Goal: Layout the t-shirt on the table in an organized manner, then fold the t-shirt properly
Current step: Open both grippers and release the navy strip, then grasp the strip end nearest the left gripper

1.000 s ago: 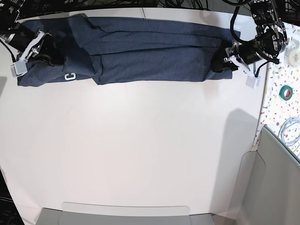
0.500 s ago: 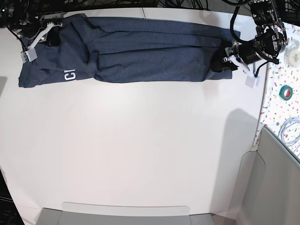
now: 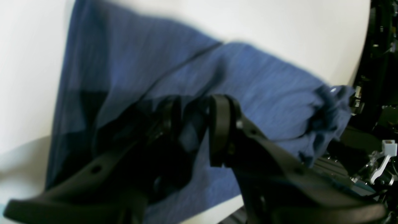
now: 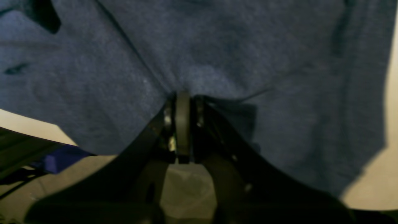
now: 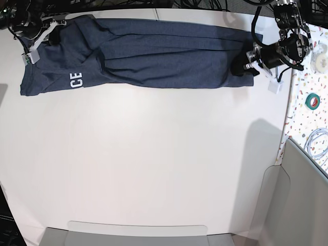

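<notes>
The dark navy t-shirt (image 5: 154, 56) is stretched in a long band along the far edge of the off-white table (image 5: 143, 164). White letters "CE" (image 5: 76, 80) show near its left end. My right gripper (image 5: 55, 32), at the left of the base view, is shut on the shirt's left end; the right wrist view shows the fingers (image 4: 183, 124) pinched on blue cloth (image 4: 217, 46). My left gripper (image 5: 245, 65), at the right of the base view, is part open at the shirt's right end, and the left wrist view (image 3: 196, 124) shows cloth (image 3: 248, 77) between its jaws.
A narrow speckled surface runs along the right side and carries a green tape roll (image 5: 313, 100) and a white cable coil (image 5: 318, 143). Grey panels stand at the near edge (image 5: 138, 233) and the near right (image 5: 302, 195). Black cables lie beyond the table's far edge.
My right gripper has moved toward the far edge with the shirt's left end, and more white lettering now shows. My left gripper has shifted slightly toward the far edge too, still part open at the shirt.
</notes>
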Controlling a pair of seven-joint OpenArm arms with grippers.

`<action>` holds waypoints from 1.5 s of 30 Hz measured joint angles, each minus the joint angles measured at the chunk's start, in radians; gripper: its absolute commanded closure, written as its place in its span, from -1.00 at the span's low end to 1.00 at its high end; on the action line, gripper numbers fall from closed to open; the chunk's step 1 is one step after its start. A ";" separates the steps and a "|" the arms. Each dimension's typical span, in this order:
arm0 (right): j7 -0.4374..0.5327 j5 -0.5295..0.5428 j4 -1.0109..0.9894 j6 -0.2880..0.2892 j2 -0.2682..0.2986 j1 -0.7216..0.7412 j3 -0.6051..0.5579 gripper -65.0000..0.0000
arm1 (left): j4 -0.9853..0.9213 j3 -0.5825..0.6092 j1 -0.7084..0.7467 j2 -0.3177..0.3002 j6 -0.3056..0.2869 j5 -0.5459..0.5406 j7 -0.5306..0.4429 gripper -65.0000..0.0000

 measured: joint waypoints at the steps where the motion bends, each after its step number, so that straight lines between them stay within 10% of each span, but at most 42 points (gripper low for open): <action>1: 0.000 -0.001 0.000 0.000 0.000 0.000 0.001 1.00 | 0.000 0.000 -0.001 0.000 0.000 0.000 -0.002 0.57; 21: -0.005 0.003 0.000 0.000 -0.003 0.000 0.002 1.00 | 0.000 -0.005 0.006 -0.002 0.000 0.000 -0.005 0.57; 31: -0.016 0.216 0.000 0.000 0.003 -0.003 0.223 -0.04 | 0.000 -0.069 0.003 0.003 0.000 -0.001 0.000 0.57; 45: -0.016 0.372 0.001 0.000 0.001 0.058 0.467 -0.11 | -0.029 -0.376 -0.023 -0.033 -0.001 -0.008 0.073 0.21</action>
